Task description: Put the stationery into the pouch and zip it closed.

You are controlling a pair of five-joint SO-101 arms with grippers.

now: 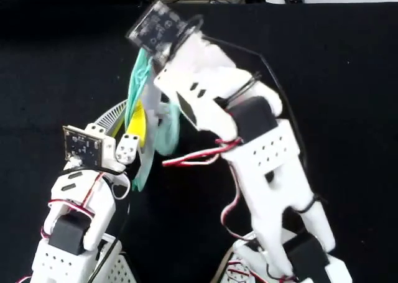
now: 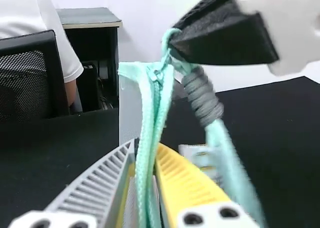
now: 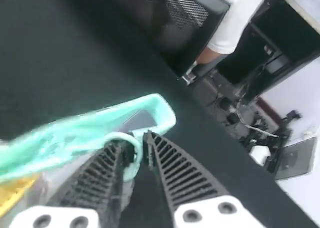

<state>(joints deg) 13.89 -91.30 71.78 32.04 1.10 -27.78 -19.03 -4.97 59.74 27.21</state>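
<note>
The mint-green pouch (image 1: 166,135) hangs off the black table, held up between both arms. My left gripper (image 1: 134,129), with one grey and one yellow finger, is shut on the pouch's zipper edge (image 2: 152,118) from below. The left gripper (image 2: 145,188) has the mint fabric pinched between its ribbed fingers. My right gripper (image 1: 148,60) comes in from above and is shut on the zipper's pull loop (image 3: 121,138). Its dark fingers (image 2: 220,35) hold the loop just above a grey cord (image 2: 202,95). The pouch (image 3: 75,130) stretches away from the right gripper (image 3: 139,140).
A black cloth (image 1: 336,78) covers the table. Behind the table a person in a white shirt (image 2: 30,17) sits on a black mesh chair (image 3: 185,22), beside a dark cabinet (image 2: 92,52). Red and white cables (image 1: 199,155) hang from the right arm.
</note>
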